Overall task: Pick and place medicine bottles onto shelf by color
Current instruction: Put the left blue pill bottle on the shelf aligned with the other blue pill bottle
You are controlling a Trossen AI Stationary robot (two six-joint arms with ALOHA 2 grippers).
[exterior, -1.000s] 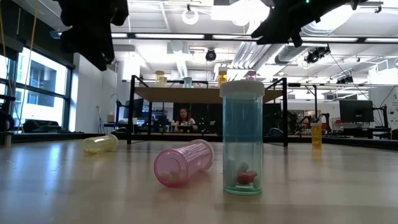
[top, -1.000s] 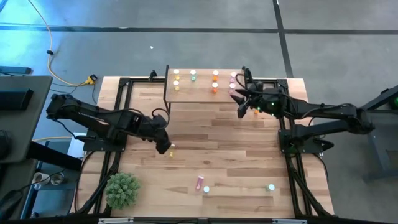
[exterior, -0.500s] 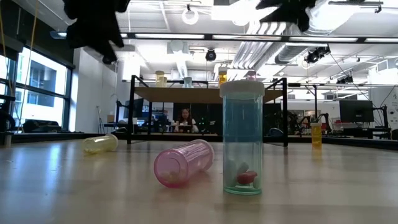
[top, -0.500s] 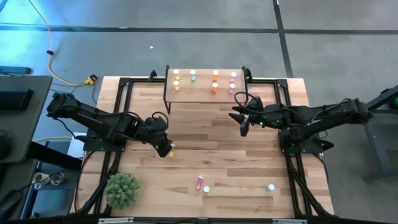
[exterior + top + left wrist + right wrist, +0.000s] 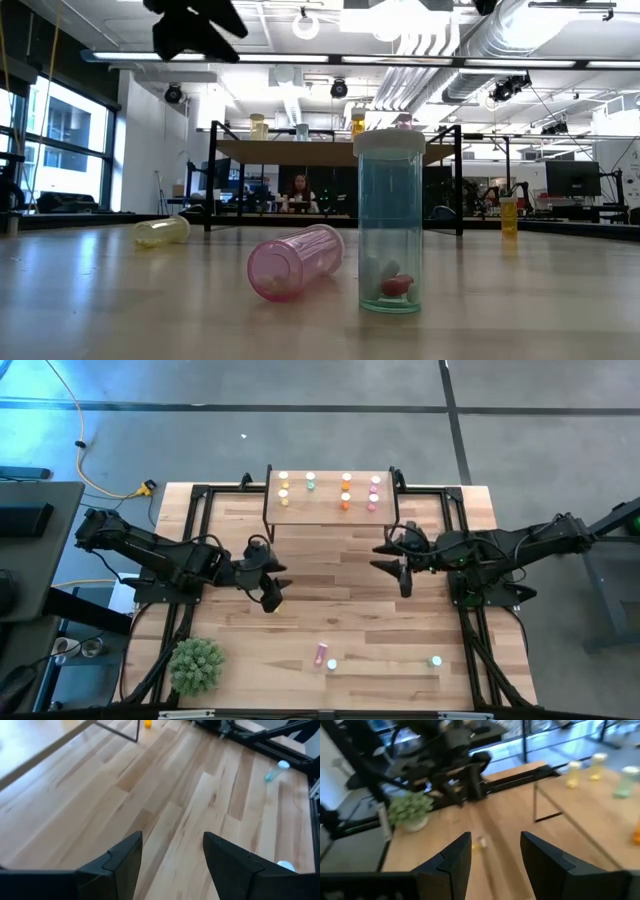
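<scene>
Both hands hang over the open middle of the worktop (image 5: 330,600), fingers spread and holding nothing: left hand (image 5: 272,592) left of centre, right hand (image 5: 403,575) right of centre. Bottles stand on the shelf (image 5: 330,510) at the far edge (sorted in coloured columns). A pink bottle (image 5: 321,653) lies near the front edge, a green one (image 5: 435,660) upright beside it.

Pink bottle (image 5: 296,262), yellow bottle (image 5: 161,232), blue-green bottle (image 5: 390,235) white-capped, on pale wood table (image 5: 120,300).
</scene>
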